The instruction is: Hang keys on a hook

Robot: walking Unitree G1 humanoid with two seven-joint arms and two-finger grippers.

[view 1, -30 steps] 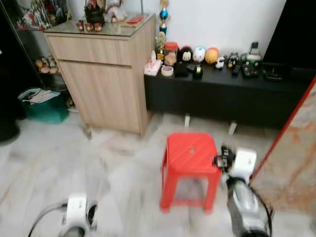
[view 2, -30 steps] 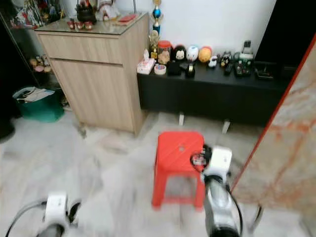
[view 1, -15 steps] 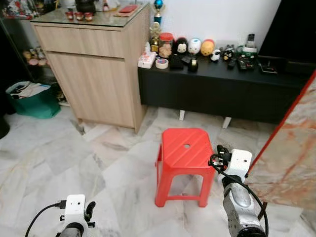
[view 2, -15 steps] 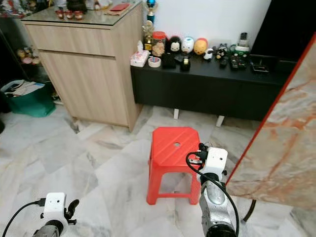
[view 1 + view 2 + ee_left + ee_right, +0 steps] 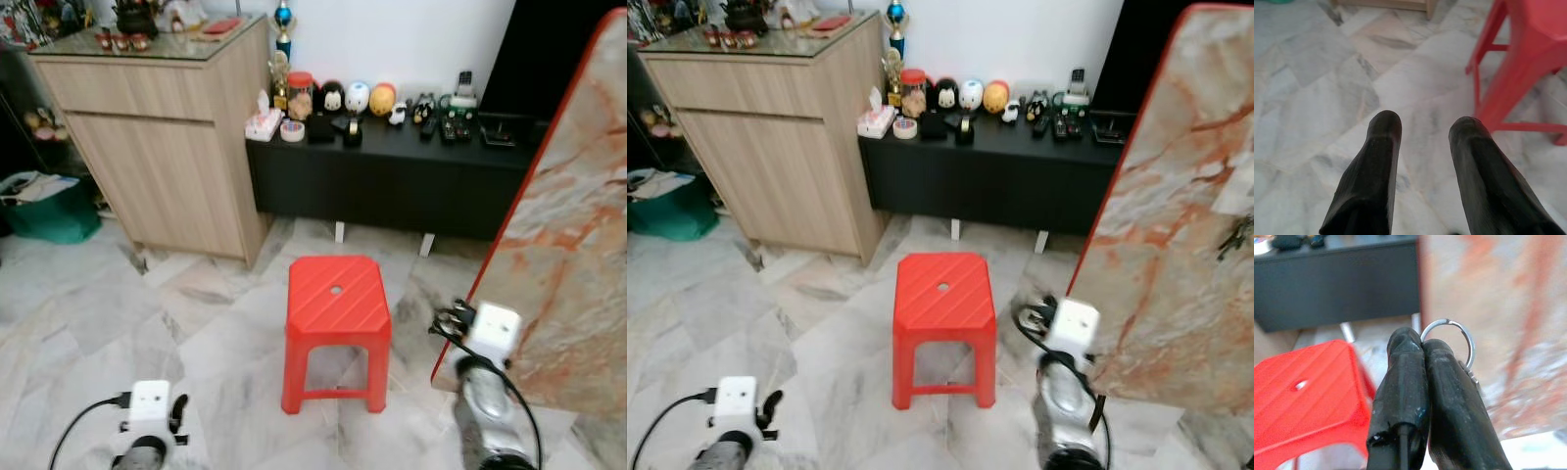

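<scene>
Marble floor (image 5: pixel 118 313) spreads across the head views, with a red stool (image 5: pixel 336 297) standing at its middle. Behind it sit a wooden cabinet (image 5: pixel 157 147) and a low black worktop (image 5: pixel 392 176) lined with small figurines. On the robot's right leans a marbled panel with a red edge (image 5: pixel 1176 215); a small dark fitting (image 5: pixel 1236 235) on its face may be the hook, though it is too small to be sure. The right gripper (image 5: pixel 453 315) is raised just beside the panel's lower edge, and the left gripper (image 5: pixel 176 411) hangs low and idle over the floor.

From the left wrist view, the left gripper's jaws stand apart and hold nothing, with floor and a stool leg beyond them.

From the right wrist view, the right gripper (image 5: pixel 1422 345) has its jaws pressed together on the keys' metal ring (image 5: pixel 1449 340), which loops out past the fingertips (image 5: pixel 1405 345); a glimpse of key hangs beside them. The panel is blurred beyond.

The step in hand appears to be carrying the keys to the hook. The next move probably calls for lifting the ring up to that fitting and threading its open loop over it before letting go.
</scene>
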